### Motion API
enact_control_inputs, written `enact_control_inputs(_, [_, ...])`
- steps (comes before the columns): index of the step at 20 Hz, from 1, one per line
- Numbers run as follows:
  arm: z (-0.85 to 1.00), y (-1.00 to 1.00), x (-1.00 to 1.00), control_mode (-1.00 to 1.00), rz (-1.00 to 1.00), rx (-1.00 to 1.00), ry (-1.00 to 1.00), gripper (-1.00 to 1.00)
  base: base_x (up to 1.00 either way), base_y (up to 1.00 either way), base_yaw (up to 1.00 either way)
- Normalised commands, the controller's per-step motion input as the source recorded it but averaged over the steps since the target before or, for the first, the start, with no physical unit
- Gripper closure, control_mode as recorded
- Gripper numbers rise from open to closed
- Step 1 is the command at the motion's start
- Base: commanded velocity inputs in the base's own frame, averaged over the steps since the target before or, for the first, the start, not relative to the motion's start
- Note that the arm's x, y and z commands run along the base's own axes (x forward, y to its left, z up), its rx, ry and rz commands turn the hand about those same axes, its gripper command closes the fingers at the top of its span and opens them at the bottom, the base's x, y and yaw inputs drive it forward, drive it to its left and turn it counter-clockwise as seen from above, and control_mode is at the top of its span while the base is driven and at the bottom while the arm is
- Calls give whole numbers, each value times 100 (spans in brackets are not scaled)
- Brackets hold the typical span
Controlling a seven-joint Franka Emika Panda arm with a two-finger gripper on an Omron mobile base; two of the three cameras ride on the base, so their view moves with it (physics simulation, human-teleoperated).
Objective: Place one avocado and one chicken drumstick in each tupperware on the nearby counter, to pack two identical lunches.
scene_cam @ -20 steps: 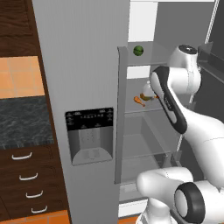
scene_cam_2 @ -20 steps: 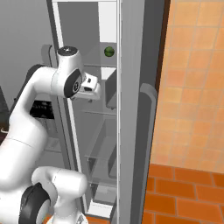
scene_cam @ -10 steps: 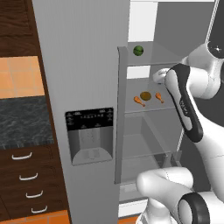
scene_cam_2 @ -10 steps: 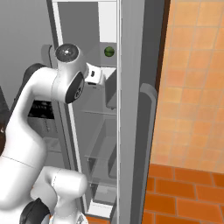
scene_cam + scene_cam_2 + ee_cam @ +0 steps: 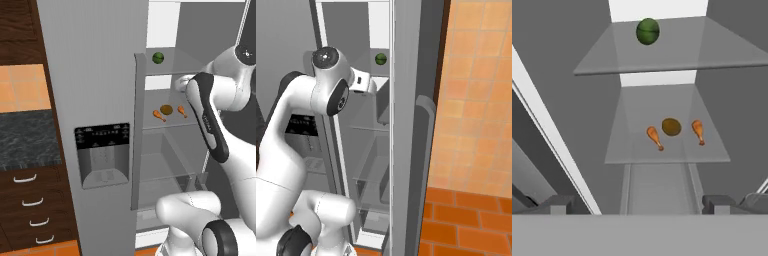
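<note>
In the middle of the left base view, the tall grey fridge stands with its right compartment open, and two clear glass shelves show inside. On the upper glass shelf sits a round dark green avocado, near the top centre of the hand view. On the lower glass shelf lie two orange chicken drumsticks, one left and one right of a round brownish avocado; the three lie close together but apart. In the left base view the same green fruit sits at upper centre and the drumsticks below it.

The white arm bends in from the right of that view, its hand up at the fridge opening. The claw is spread wide and holds nothing; its dark tips show at the bottom corners of the hand view.

At the left edge of the left base view, the black-grey marbled stone worktop sits over dark brown drawers with curved silver handles.
</note>
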Motion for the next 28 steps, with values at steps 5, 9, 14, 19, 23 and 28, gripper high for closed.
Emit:
enact_control_inputs(5, [23,-1,0,-100,0,0,-29,-100,0,0,0])
enact_control_inputs(9, [22,-1,3,-100,-1,0,-17,-100,0,0,0])
enact_control_inputs(14, [24,-1,24,-100,-3,0,0,-100,0,0,0])
enact_control_inputs(19, [28,-8,43,-100,0,0,7,-100,0,0,0])
enact_control_inputs(23, [2,-13,66,-100,0,6,4,-100,0,0,0])
enact_control_inputs(28, [-7,-2,74,-100,8,9,4,-100,0,0,0])
